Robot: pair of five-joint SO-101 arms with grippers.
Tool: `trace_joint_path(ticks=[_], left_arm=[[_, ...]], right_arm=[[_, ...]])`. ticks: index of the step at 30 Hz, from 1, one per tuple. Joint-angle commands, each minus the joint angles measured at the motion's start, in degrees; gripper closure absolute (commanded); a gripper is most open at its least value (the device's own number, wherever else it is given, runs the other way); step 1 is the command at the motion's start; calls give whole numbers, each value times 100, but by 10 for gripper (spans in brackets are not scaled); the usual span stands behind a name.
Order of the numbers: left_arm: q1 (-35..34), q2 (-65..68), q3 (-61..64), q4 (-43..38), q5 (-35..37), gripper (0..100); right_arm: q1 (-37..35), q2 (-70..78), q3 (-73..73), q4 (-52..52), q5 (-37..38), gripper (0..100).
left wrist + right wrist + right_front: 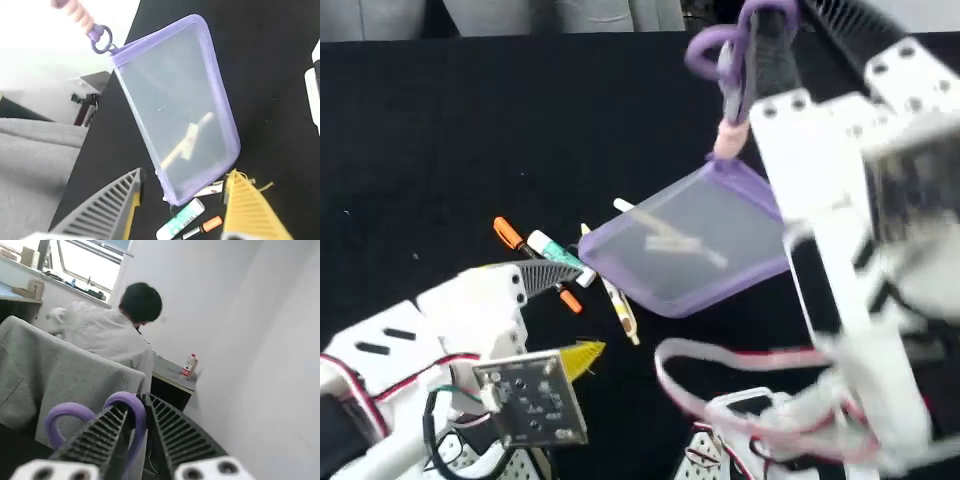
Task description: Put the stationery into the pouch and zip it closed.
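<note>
Several pens (555, 250) lie on the surface (440, 130) seen from above, beside the purple pouch (690, 250) hanging tilted by its strap (703, 52). Left wrist view: left end effector (184, 176) spread wide at the pouch's end. Right wrist view: right end effector (145, 402) clamps the strap.

Right gripper (748, 45) hangs raised at the far side, its white arm bent steeply upward, jaws pinched shut on a purple strap (65, 412). Left gripper (182, 195) sits low at the near side, jaws spread wide, pointing mostly to the right.
</note>
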State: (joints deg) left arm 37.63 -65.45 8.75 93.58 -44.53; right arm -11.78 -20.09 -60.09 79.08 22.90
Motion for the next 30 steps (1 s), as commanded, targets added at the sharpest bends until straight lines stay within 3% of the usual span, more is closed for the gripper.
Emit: trace_joint_path(ticks=[1,16,22,30], left_arm=[[101,-879,1270,-721,-62,733],[180,-1969,2668,-1240,-35,733],[1015,-1978,2985,-1240,-26,733],[1692,-1978,3055,-1240,431,733]], right_arm=[[-422,-453,-180,343,9,988],[-519,-1455,-171,1424,-44,988],[-1538,-1490,-171,1767,-44,988],[-1582,-1499,-180,1960,-44,988]])
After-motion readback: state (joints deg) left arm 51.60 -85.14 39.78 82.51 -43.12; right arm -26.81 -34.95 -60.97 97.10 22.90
